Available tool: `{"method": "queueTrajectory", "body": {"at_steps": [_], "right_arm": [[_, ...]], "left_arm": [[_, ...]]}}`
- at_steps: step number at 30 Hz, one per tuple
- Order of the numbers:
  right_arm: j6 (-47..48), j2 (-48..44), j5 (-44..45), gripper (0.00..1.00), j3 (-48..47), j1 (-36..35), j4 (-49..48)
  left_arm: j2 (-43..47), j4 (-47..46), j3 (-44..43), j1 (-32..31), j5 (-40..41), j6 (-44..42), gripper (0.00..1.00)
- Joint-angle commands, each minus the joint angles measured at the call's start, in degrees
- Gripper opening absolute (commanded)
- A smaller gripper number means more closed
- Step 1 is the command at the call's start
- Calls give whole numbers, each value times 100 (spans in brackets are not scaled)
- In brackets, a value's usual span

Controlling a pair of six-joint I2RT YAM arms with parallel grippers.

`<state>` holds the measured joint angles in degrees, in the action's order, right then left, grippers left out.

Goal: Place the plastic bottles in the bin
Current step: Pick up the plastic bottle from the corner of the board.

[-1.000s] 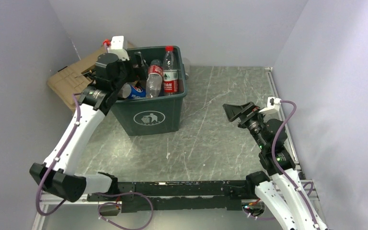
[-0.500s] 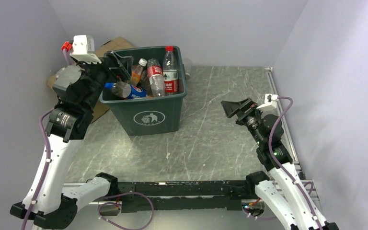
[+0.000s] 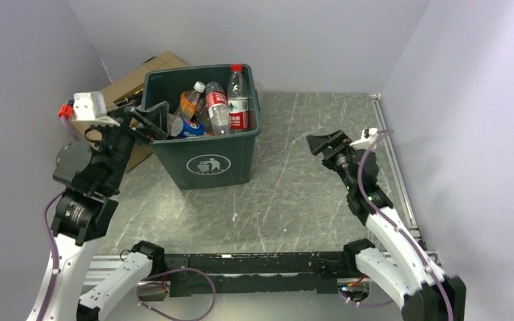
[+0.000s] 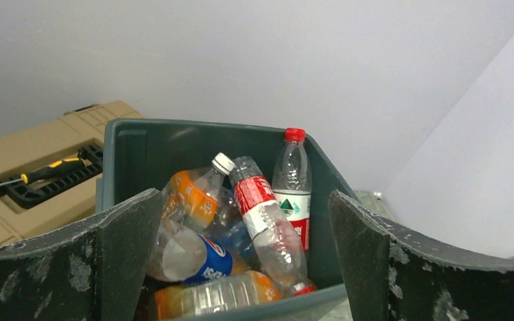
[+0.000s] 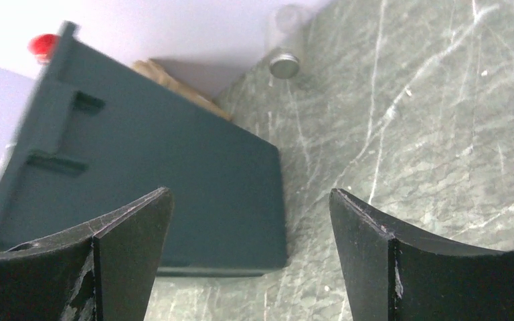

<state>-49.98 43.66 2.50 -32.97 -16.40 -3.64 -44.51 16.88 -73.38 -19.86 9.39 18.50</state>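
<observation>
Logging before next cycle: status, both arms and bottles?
Left gripper open, empty, at bin rim. Right gripper open, empty, over table. Bottles in bin. One clear container behind bin.

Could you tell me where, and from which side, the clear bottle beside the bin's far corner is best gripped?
I would grip the clear bottle across its body, just behind its grey end, coming in with the right gripper from the open table side: the bin and wall close off the others.
</observation>
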Motion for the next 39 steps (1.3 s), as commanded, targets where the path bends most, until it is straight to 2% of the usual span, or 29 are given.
{"method": "queueTrajectory", "body": {"at_steps": [1,4,11,15,21,25,35,39], "right_arm": [[-337,1215,-52,90,70,16,-1329],[-189,2169,-77,90,-246,19,-1722],[390,4313,-363,100,-1686,71,-2111],[538,5577,-610,100,-2685,103,-2123],[602,7100,-906,98,-3986,187,-2180],[527,8007,-1033,97,-4723,190,-2345],[123,8982,-1293,100,-5671,89,-2664],[176,9271,-1288,100,-6224,-15,-2330]], "left_arm": [[447,-150,291,-18,7,453,99],[542,213,278,-18,-42,582,99],[688,708,307,-18,147,496,99],[706,791,306,-18,120,490,99],[727,1434,22,-18,348,241,98],[972,1222,335,-18,587,-65,98],[874,1367,278,-18,712,-128,99],[858,1462,294,-18,664,-1,98]]}}
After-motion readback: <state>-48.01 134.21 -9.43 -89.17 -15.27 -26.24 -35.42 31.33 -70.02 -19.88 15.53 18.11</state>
